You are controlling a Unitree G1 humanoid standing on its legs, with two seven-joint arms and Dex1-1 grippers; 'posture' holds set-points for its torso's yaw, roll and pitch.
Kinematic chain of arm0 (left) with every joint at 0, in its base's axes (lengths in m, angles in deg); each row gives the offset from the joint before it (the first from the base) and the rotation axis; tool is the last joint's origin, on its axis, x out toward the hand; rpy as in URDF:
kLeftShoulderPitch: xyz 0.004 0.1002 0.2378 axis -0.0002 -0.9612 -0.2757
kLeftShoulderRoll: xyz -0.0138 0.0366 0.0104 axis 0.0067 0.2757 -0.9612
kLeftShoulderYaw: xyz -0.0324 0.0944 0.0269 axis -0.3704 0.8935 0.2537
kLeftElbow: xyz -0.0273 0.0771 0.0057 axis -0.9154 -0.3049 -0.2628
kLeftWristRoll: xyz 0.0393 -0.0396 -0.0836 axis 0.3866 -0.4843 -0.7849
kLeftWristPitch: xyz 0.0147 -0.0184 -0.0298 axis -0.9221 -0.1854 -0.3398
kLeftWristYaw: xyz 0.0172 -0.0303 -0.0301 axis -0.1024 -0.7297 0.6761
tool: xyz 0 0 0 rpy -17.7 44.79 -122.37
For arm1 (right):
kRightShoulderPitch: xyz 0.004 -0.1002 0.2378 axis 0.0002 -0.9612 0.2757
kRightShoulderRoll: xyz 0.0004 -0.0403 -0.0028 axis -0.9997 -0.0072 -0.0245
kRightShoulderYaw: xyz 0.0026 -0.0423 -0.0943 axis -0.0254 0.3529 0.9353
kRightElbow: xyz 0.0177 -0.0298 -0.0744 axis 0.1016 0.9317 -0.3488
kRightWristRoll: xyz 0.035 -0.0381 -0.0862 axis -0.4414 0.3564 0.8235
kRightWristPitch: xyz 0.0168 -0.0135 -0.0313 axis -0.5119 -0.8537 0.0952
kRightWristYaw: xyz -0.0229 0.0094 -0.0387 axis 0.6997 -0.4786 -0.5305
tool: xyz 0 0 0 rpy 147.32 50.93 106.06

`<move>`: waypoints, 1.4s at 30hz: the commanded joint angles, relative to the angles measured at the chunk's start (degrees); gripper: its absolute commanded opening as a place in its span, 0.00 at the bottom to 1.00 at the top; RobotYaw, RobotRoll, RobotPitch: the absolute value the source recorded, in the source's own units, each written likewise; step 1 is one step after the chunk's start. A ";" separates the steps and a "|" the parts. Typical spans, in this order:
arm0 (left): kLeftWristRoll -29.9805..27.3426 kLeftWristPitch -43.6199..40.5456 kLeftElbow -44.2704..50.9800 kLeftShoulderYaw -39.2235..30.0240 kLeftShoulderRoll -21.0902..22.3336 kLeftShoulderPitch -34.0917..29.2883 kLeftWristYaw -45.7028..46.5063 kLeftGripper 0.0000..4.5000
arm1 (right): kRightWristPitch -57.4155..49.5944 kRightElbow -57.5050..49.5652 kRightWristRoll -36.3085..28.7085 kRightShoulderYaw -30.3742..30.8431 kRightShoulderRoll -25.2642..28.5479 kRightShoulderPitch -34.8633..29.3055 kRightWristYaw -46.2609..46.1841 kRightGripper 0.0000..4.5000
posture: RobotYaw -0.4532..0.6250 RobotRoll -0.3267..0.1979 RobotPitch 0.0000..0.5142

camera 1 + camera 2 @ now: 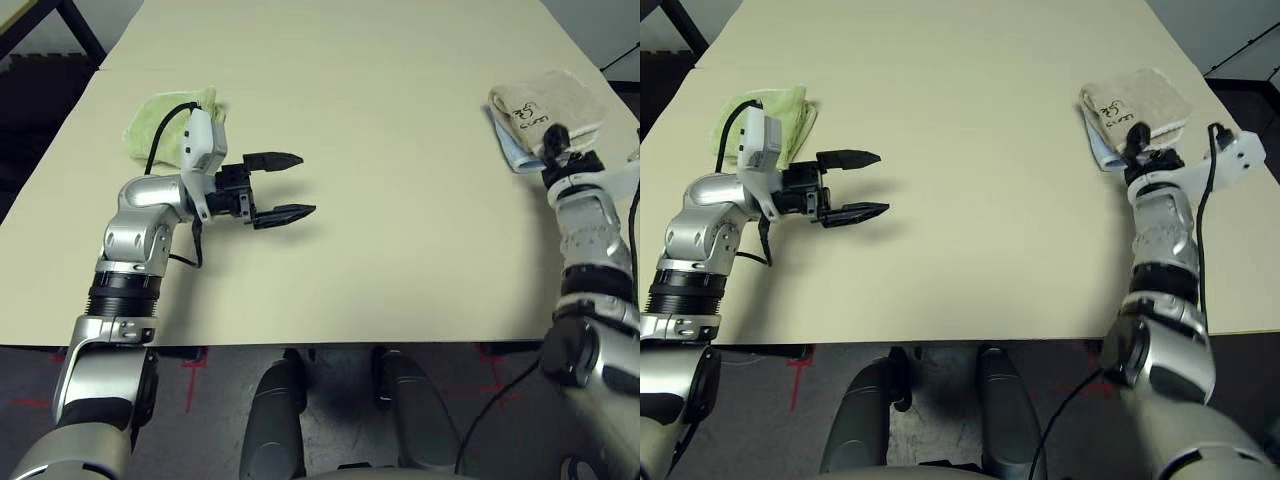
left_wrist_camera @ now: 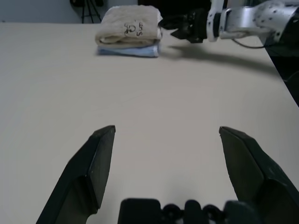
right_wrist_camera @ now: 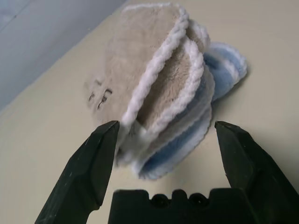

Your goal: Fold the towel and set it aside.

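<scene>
The towel (image 1: pixel 550 105) lies folded into a thick beige bundle with white piping at the table's far right. A dark printed mark shows on its top, and it rests on a folded light-blue cloth (image 3: pixel 224 65). My right gripper (image 3: pixel 166 128) is open right at the near end of this stack. Its black fingers (image 3: pixel 93 158) stand wide on either side of the towel's edge without gripping it. My left gripper (image 1: pixel 290 185) hovers open with nothing between its fingers over bare table on the left, pointing toward the right side.
A folded lime-green cloth (image 1: pixel 160 125) lies behind my left wrist near the table's left edge. The cream table (image 1: pixel 380 230) stretches bare between the two arms. Its right edge runs just beyond the towel stack.
</scene>
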 commanded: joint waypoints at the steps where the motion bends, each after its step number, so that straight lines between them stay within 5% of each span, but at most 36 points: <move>1: 1.40 -0.49 -2.19 0.26 -0.46 0.91 2.48 1.00 | -1.13 -9.54 3.59 3.87 5.07 -3.43 3.09 0.99 | 0.30 0.62 0.35; 4: 2.60 -2.29 -2.84 0.32 -0.50 1.04 6.21 1.00 | 5.27 -10.35 8.22 6.83 8.79 -3.40 8.43 0.99 | 0.28 0.62 0.35; 13: 3.60 -3.43 1.22 -7.31 -7.85 -2.99 31.95 1.00 | 21.87 10.24 19.20 14.00 9.65 11.54 14.27 0.99 | 0.33 0.62 0.34; 17: 8.90 4.84 -4.00 -9.01 -13.01 -2.34 45.63 1.00 | 30.58 28.25 23.90 17.11 5.77 20.41 13.05 0.99 | 0.34 0.62 0.36; 24: 15.40 20.95 -22.45 -12.08 -15.72 3.80 64.60 1.00 | 42.05 46.43 25.81 17.92 0.11 25.59 15.57 0.99 | 0.36 0.62 0.36; 31: 18.23 32.01 -34.94 -12.06 -12.82 5.73 68.37 1.00 | 44.59 52.40 24.67 15.73 -0.84 24.50 15.27 0.99 | 0.33 0.62 0.30; 42: 16.20 35.35 -40.73 -13.55 -8.93 3.87 63.66 1.00 | 48.12 53.75 25.19 15.53 1.22 22.05 19.55 0.99 | 0.30 0.62 0.29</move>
